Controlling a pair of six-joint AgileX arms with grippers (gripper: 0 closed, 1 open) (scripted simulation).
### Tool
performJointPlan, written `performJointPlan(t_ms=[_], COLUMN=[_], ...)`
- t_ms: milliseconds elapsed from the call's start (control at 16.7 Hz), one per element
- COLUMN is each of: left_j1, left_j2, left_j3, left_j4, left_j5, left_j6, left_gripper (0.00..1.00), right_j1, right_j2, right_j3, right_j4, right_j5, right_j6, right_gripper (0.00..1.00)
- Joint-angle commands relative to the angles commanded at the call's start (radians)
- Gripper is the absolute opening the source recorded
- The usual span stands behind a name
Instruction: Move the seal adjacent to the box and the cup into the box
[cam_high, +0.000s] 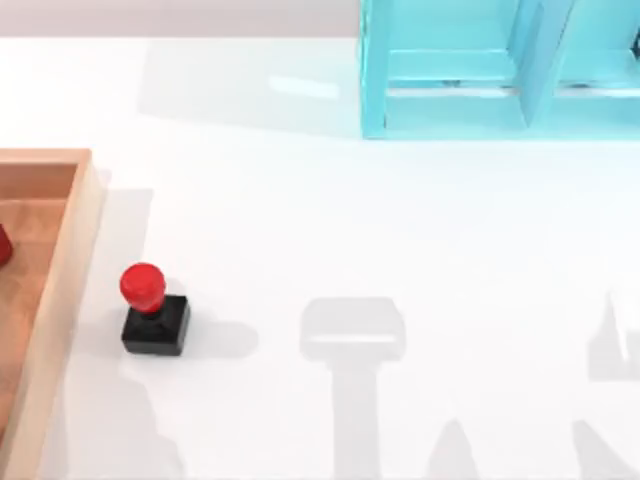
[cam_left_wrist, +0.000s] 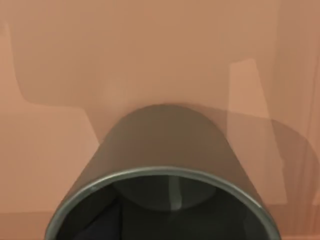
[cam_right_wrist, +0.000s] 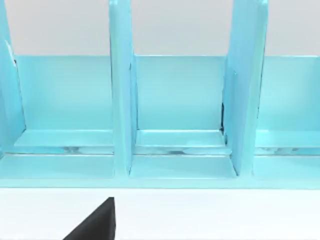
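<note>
- Seal (cam_high: 152, 312) is standing upright on the white table (cam_high: 400, 230), lower left of the top view, just beside the box (cam_high: 62, 262) wall, w/ a small gap.
- Cup (cam_left_wrist: 162, 150) is upright over the box floor in the left wrist view, mouth toward the cam.
- Light-blue frame (cam_high: 450, 90) is sitting upper right.
- Left & right gripper states: can't tell.

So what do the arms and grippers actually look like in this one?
Little to go on. In the right wrist view the right gripper is a matte black, sharp-cornered wedge with flat faces, no markings or cables on it. On the white table in the top view lie grey shadows, likely the arms': one a blocky head on a straight stem.
</note>
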Motion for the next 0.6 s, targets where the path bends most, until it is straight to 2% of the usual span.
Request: performJointPlan(t_ms=[300, 600], left_j1=[-0.018, 0.005], left_j2=[-0.008, -0.041], left_j3=[0.154, 0.335], left_j4=[-0.022, -0.235], left_j5=[-0.052, -0.049], left_j6=[-0.013, -0.012], left_gripper=[1.0, 1.0], right_j1=[0.0, 0.0], right_j2=[0.0, 0.0], right_j3=[0.0, 0.0], right_j4=[0.0, 0.0], right_j5=[0.0, 0.0], right_j6=[0.0, 0.0], right_gripper=[1.0, 1.0])
